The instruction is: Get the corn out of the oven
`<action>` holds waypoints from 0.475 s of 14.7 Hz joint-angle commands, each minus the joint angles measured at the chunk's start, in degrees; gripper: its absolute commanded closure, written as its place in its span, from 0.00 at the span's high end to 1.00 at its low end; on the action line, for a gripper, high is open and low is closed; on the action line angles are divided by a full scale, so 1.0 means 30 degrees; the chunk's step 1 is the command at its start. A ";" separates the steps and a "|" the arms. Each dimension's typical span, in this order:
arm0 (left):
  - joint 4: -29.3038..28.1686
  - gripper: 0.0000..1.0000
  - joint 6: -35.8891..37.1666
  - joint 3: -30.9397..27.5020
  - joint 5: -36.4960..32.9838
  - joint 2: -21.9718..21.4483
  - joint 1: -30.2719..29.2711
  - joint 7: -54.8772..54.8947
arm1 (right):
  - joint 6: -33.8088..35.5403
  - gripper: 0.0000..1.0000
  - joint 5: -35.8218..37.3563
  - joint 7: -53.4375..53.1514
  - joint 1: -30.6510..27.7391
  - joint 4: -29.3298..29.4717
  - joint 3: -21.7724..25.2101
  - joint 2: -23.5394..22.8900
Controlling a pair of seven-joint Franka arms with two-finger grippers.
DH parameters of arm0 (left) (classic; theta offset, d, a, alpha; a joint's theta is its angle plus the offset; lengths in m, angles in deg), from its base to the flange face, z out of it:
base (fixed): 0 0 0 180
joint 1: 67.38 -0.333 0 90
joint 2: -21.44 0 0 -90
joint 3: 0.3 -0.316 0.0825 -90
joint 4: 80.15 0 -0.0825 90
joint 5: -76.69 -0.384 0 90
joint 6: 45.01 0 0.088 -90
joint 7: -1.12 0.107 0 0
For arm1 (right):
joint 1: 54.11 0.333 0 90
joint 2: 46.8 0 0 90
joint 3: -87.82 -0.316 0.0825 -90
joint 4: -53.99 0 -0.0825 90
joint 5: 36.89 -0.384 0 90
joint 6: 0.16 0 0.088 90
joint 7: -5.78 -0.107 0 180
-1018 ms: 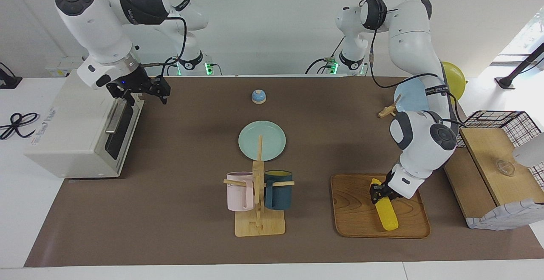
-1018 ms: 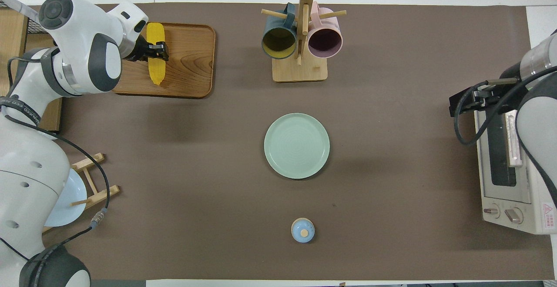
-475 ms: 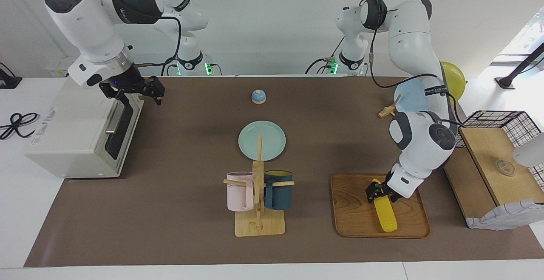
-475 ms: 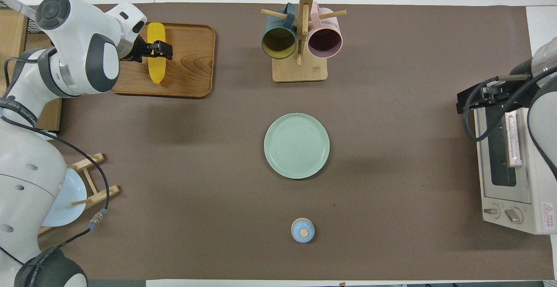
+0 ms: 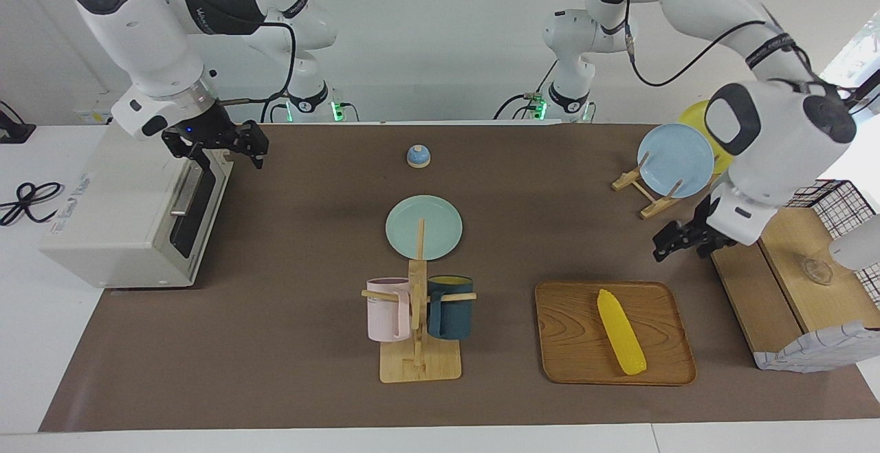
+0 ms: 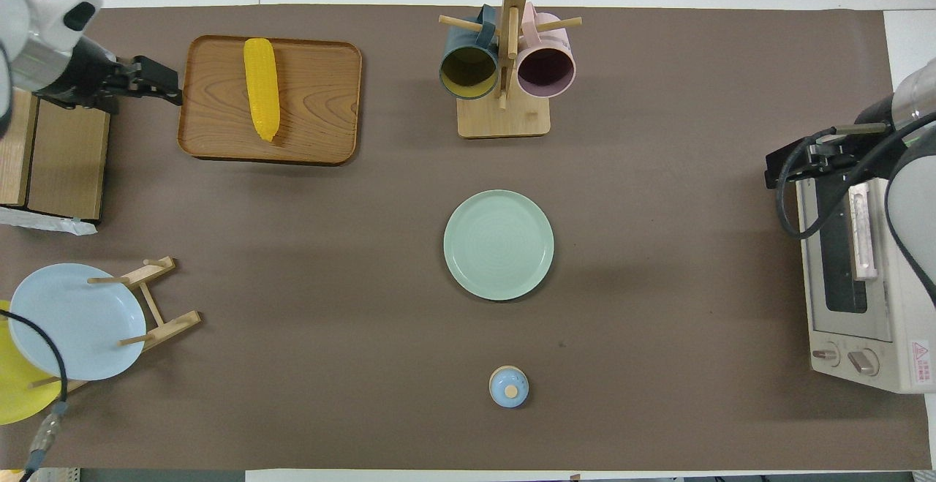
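The yellow corn (image 5: 621, 331) lies on a wooden tray (image 5: 570, 343) toward the left arm's end of the table; it also shows in the overhead view (image 6: 262, 87) on the tray (image 6: 314, 123). My left gripper (image 5: 677, 247) is open and empty, raised off the tray's edge beside the basket shelf; it shows in the overhead view (image 6: 170, 85) too. The off-white oven (image 5: 117, 205) stands at the right arm's end with its door shut. My right gripper (image 5: 234, 156) is open and empty over the oven's upper front edge, above the bar handle (image 5: 185, 188).
A mug rack (image 5: 418, 315) with a pink and a dark blue mug stands mid-table, a green plate (image 5: 423, 227) nearer the robots, then a small blue knob (image 5: 418, 156). A plate stand (image 5: 675, 159) holds a blue plate. A wire-and-wood basket shelf (image 5: 804, 260) borders the tray.
My left gripper has let go of the corn, risen and pulled away toward the basket shelf. The corn stays on the tray. My right gripper has barely shifted at the oven.
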State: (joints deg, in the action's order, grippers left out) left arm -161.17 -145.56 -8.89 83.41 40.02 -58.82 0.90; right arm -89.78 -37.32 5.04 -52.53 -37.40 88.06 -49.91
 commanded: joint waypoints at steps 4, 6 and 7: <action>-0.1030 1.00 0.6467 -0.0037 -0.1243 -0.5046 -0.0013 0.0103 | -0.0009 1.00 -0.0093 -0.0165 -0.0115 0.0171 -0.0195 0.0040; -0.1584 1.00 0.7877 -0.0095 -0.1243 -0.6071 -0.0012 0.0132 | 0.0020 1.00 -0.0093 -0.0164 -0.0115 0.0171 -0.0196 0.0040; -0.2168 1.00 0.8144 -0.0124 -0.1243 -0.6511 -0.0013 0.0103 | 0.0020 1.00 -0.0093 -0.0164 -0.0115 0.0171 -0.0196 0.0040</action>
State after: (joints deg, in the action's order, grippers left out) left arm -162.75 -122.49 -9.12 80.62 23.91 -58.82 0.89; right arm -89.81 -37.32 5.04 -52.42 -37.32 88.01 -49.88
